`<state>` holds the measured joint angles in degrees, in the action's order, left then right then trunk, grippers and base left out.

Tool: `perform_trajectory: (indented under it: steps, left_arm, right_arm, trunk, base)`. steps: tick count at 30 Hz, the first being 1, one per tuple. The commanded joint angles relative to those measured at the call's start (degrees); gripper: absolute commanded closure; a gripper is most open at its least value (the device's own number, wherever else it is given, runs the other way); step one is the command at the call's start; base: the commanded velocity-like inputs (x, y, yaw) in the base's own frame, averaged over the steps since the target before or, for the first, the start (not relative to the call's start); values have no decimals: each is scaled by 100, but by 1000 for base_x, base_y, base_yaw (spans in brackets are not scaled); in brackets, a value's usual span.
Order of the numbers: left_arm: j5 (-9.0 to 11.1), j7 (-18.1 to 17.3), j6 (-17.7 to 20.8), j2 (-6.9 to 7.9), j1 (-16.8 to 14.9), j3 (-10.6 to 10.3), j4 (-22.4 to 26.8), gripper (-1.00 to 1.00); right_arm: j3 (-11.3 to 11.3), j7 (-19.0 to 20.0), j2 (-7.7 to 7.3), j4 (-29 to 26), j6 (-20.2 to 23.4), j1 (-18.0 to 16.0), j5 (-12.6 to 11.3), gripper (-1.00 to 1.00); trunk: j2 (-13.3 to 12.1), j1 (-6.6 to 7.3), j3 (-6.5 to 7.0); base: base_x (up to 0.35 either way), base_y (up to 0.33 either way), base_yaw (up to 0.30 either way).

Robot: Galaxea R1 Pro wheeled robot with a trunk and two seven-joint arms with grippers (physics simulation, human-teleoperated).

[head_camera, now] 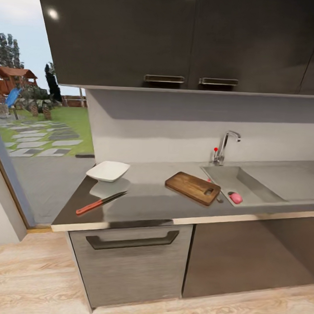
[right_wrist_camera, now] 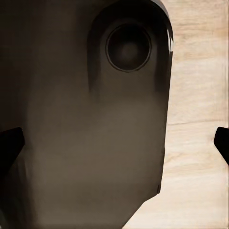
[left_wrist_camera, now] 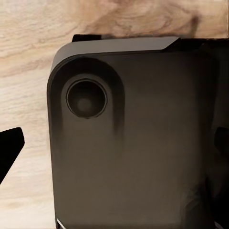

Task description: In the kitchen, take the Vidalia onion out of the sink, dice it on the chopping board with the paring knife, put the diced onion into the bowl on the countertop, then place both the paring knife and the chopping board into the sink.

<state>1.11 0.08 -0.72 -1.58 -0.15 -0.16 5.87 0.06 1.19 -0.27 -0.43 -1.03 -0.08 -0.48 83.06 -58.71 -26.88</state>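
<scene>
Hanging low beside the robot's dark base, each gripper shows two dark fingertips (left_wrist_camera: 9,148) at the frame edges, set wide apart with nothing between; the right fingertips (right_wrist_camera: 9,143) likewise frame the wood floor (right_wrist_camera: 200,95). Well ahead of both, the onion (head_camera: 235,198) lies in the sink (head_camera: 265,179), just past the board (head_camera: 193,187). The right arm should probably rise first and descend from above, clear of the tap (head_camera: 225,146). The knife (head_camera: 100,203) and bowl (head_camera: 107,170) sit further left on the tabletop (head_camera: 150,206).
</scene>
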Motion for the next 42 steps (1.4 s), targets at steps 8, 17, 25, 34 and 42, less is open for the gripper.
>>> perform_trajectory:
  steps: [8, 17, 25, 34, 42]
  left_arm:
    - [11, 1, -8, 0, -2, -2, 2, -100]
    - [12, 1, -8, 0, -3, 6, 2, -100]
    - [12, 1, -8, 0, -3, 6, 2, -100]
    - [10, 1, -8, 0, -3, 7, 2, -100]
    - [12, 1, -8, 8, -3, 12, 2, -100]
  right_arm:
    - [2, 12, -1, -1, -11, -1, -7, -100]
    - [3, 12, -3, -1, -11, -2, -5, -100]
    - [1, 12, -2, -1, -11, -1, -5, -100]
    - [2, 12, -1, -1, -11, -1, -5, -100]
    - [6, 12, -5, -1, -13, -1, -1, -100]
  trunk:
    - [2, -2, -5]
    - [2, -2, -5]
    - [2, -2, -5]
    - [2, -2, -5]
    - [2, -2, -5]
  base:
    - [153, -234, 99]
    - [17, -31, 6]
    - [25, -23, 105]
    - [187, -209, 288]
    - [28, 18, 85]
